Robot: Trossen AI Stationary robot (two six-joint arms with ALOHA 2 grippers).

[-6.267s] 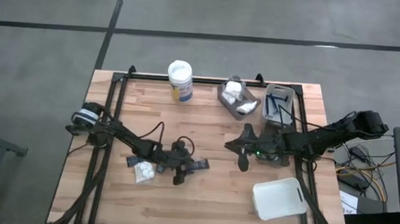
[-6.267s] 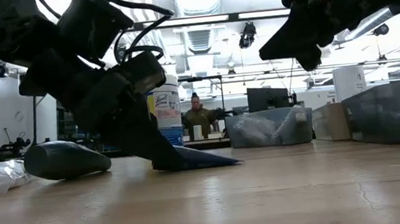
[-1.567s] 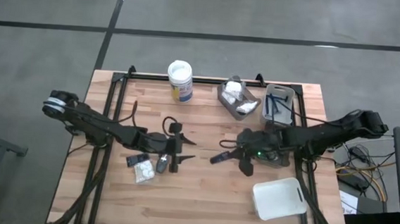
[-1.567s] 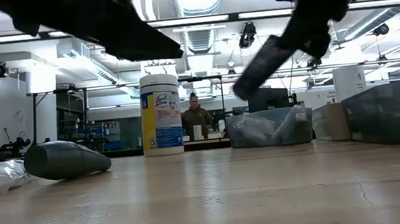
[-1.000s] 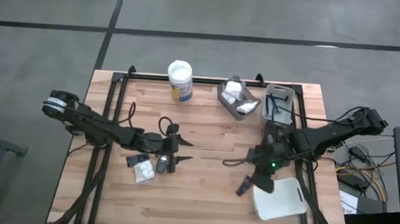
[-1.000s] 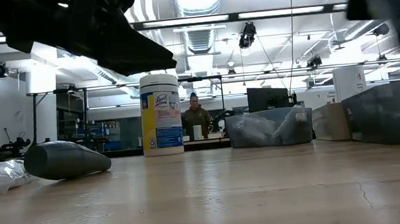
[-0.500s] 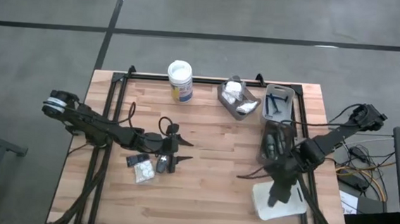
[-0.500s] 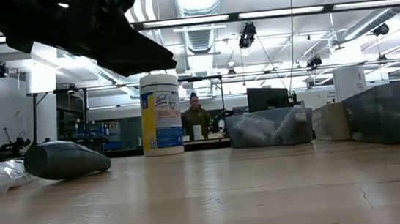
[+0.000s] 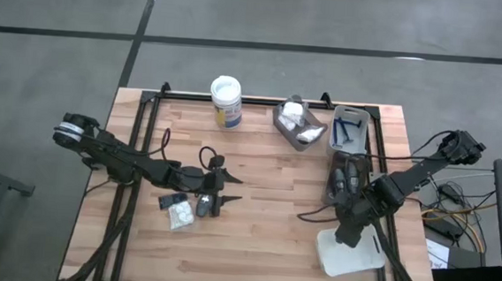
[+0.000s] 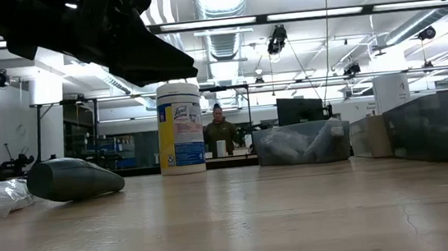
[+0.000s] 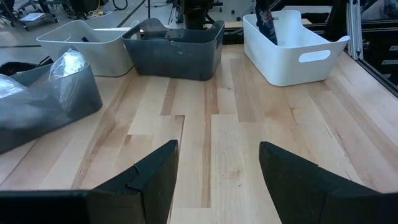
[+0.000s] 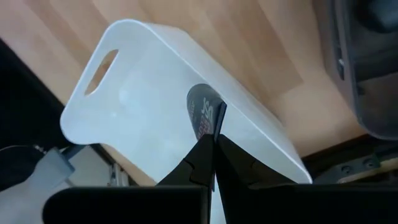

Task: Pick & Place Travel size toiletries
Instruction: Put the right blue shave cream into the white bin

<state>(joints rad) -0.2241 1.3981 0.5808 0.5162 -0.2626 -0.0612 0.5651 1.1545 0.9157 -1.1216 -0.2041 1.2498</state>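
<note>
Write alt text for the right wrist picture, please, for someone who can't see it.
The right gripper, its two dark fingers pressed together on a thin dark packet with red and white print, hangs over a white tray with a slot handle. The tray sits on a pale wooden table, and the edge of a grey bin shows beside it.

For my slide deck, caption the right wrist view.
Right gripper, shut on a thin dark packet, poised over the white tray.
</note>
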